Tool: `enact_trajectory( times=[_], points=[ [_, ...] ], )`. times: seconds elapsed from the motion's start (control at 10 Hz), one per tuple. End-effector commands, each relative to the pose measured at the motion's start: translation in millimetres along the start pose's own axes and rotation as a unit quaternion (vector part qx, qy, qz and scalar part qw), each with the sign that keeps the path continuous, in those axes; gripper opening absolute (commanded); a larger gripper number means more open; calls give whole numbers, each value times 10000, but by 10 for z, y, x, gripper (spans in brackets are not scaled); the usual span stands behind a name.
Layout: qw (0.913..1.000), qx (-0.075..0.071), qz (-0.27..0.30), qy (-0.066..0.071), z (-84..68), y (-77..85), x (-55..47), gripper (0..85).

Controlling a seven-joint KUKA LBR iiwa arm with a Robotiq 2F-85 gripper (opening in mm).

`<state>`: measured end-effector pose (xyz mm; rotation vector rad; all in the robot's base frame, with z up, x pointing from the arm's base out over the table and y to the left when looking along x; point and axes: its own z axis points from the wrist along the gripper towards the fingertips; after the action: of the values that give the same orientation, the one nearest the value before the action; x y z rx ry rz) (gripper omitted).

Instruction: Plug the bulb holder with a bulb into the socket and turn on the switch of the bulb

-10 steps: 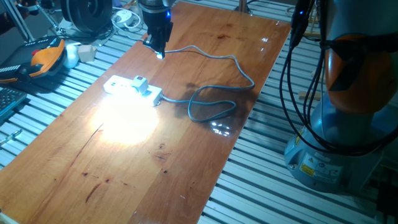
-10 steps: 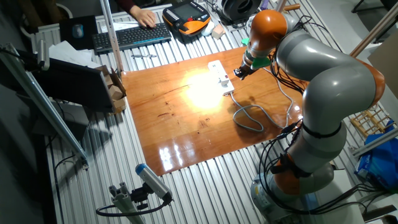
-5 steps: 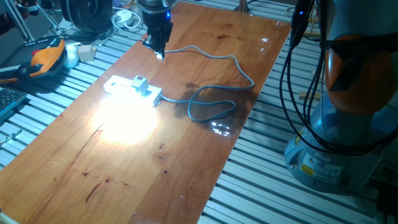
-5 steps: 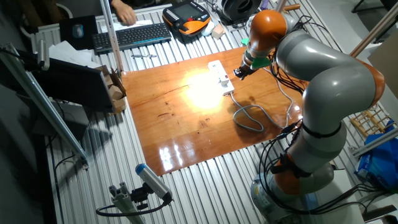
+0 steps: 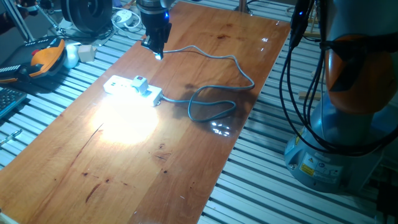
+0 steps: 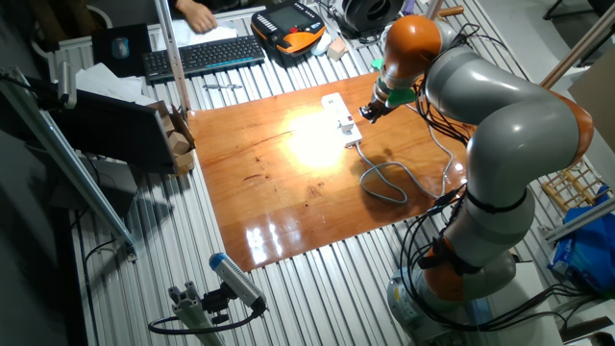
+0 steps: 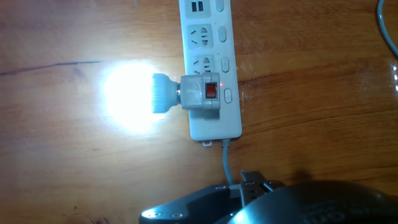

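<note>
Bulb (image 7: 134, 94): outline lost in its own glare. Socket (image 7: 210, 68): far end cut by top picture edge. Gripper (image 5: 155, 51): fingers shut, empty.

Table top (image 5: 186, 155): varnished reddish wood, glossy, visible grain, reflecting light.
Power strip (image 7: 211, 37): smooth white plastic, slight sheen.
Bulb holder (image 7: 202, 92): matt grey-white plastic with a red plastic switch.
Bulb (image 7: 130, 96): lit, surface washed out by glare.
Cable (image 5: 214, 102): grey, smooth sheath.
Surrounding bench (image 5: 273, 193): ribbed bare metal slats.
Arm (image 6: 519, 125): glossy grey and orange shell.
</note>
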<state>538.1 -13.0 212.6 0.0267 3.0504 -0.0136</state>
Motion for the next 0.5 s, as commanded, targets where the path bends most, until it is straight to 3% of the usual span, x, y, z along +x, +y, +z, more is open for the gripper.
enact_trajectory(
  times=[0.0,0.4],
  points=[
    [10000,4,-1,0,1,0,-1,0],
    [10000,-12,16,1,19,4,6,0]
  ],
)
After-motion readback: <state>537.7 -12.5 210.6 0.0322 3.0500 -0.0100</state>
